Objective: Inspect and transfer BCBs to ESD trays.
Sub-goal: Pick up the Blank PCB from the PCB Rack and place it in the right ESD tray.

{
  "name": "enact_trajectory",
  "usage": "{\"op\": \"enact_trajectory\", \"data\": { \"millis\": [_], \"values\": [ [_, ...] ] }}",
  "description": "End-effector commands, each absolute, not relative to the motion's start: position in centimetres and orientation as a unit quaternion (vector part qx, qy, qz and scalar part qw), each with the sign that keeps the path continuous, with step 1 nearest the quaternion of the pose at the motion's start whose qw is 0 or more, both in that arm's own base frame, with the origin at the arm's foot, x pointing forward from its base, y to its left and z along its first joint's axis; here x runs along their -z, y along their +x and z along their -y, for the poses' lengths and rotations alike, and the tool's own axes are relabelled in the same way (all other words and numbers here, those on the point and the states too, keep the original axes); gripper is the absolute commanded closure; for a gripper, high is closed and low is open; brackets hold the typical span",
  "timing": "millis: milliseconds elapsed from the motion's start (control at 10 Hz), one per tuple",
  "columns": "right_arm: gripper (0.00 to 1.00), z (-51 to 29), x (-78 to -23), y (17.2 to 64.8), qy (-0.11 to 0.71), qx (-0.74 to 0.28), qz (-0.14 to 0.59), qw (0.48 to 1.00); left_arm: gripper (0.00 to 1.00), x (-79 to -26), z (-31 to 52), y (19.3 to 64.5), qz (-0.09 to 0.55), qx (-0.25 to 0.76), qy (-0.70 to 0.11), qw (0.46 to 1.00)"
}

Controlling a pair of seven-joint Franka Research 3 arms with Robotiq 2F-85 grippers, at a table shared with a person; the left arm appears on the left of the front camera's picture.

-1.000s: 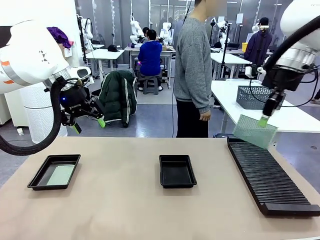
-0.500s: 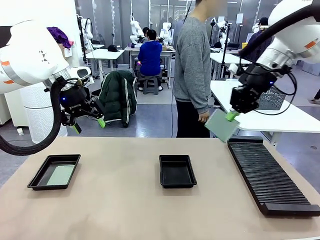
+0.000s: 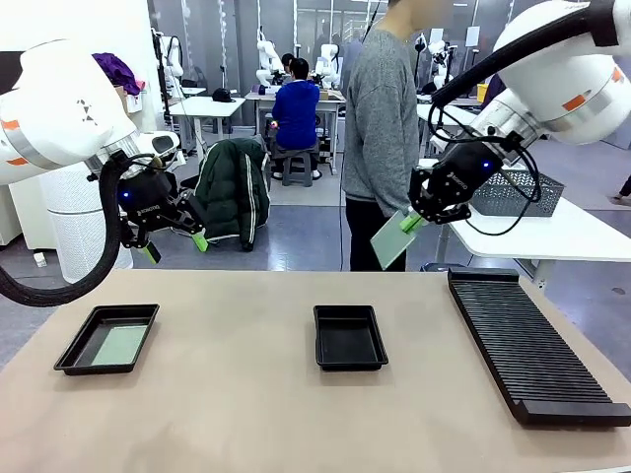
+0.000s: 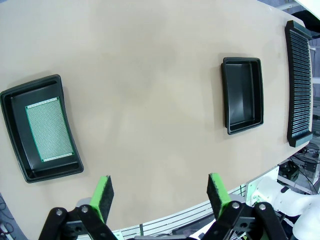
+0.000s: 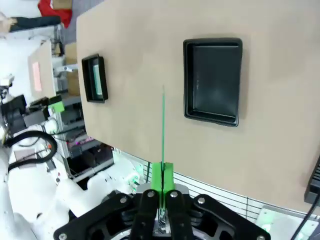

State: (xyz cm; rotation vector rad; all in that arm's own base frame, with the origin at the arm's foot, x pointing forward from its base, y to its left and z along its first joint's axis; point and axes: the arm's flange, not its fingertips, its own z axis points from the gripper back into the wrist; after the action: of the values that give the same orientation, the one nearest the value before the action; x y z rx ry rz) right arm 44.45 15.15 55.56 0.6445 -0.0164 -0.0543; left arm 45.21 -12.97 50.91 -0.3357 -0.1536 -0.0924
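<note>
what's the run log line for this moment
left hand: open, hovering over table | right hand: shut on BCB, in the air | left tray: one BCB inside | middle tray: empty

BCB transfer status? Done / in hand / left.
Done: one BCB lies flat in the left ESD tray. In hand: the right gripper is shut on a second BCB, held in the air above the table. Left: the middle ESD tray is empty, so that board has yet to be set down, probably there. The left gripper hangs open, holding nothing.
</note>
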Motion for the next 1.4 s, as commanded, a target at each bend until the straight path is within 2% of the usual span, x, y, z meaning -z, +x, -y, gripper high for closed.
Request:
{"op": "enact_trajectory", "data": {
  "millis": [0,300,400,500,900,1300],
  "values": [
    [0.99,-16.7,-54.7,43.5,0.325,0.063,0.026,0.943,0.00,-50.9,13.0,44.9,0.077,0.046,-0.167,0.982],
    [0.99,-16.9,-53.7,43.2,0.326,0.060,0.035,0.943,0.00,-50.9,13.0,44.9,0.077,0.046,-0.167,0.982],
    [0.99,-16.5,-53.6,43.0,0.332,0.028,0.021,0.943,0.00,-50.9,13.0,44.9,0.077,0.046,-0.167,0.982],
    [0.99,-16.6,-54.3,43.8,0.310,0.053,0.024,0.949,0.00,-50.9,13.0,44.9,0.077,0.046,-0.167,0.982],
    [0.99,-16.5,-54.2,43.8,0.310,0.049,0.024,0.949,0.00,-50.9,13.0,44.9,0.077,0.046,-0.167,0.982],
    [0.99,-17.7,-48.8,46.0,0.355,0.041,0.045,0.933,0.00,-50.9,13.0,44.9,0.077,0.046,-0.167,0.982]
  ]
}}
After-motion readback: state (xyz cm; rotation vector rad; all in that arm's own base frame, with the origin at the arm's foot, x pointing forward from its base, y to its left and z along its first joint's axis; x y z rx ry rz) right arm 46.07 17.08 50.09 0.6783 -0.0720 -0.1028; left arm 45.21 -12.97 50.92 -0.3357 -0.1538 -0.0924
